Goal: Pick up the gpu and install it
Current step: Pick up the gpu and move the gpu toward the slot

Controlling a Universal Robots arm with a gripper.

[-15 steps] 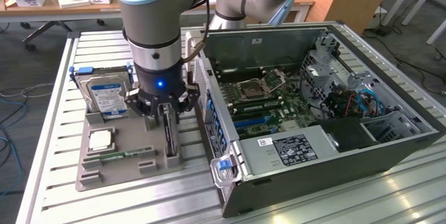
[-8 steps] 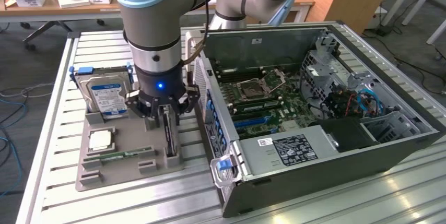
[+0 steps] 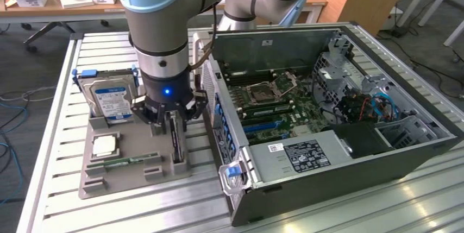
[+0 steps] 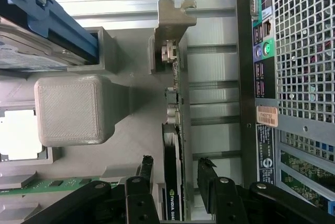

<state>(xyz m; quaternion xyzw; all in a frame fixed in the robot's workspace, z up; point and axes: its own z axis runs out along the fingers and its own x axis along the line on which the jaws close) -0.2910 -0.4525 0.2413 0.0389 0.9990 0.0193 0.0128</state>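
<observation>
Misalignment is worrying me most. The pincer (image 4: 175, 174) is hanging released, its 2 fingers (image 4: 207, 179) straddling the gpu (image 4: 172, 130) with a gap showing on each side and nothing gripped. If the closing is coming in off-centre, I am expecting 1 finger to be touching first and tipping the card in its slot, or pressing on components rather than bare board. A crooked lift could be jamming the lower edge in the tray (image 3: 134, 176). The case (image 3: 348, 151) is sitting just beside the tray, so a loose swing could be clipping its wall.

The gpu is standing on edge in a slot of the grey tray on the table (image 3: 406, 206), directly under the pincer, between the hard drive (image 3: 108, 100) and the case. It is looking thin and flat: a dark board, a green logo near the fingers, small connectors along it, and a pale metal bracket (image 4: 172, 20) at the far end.
</observation>
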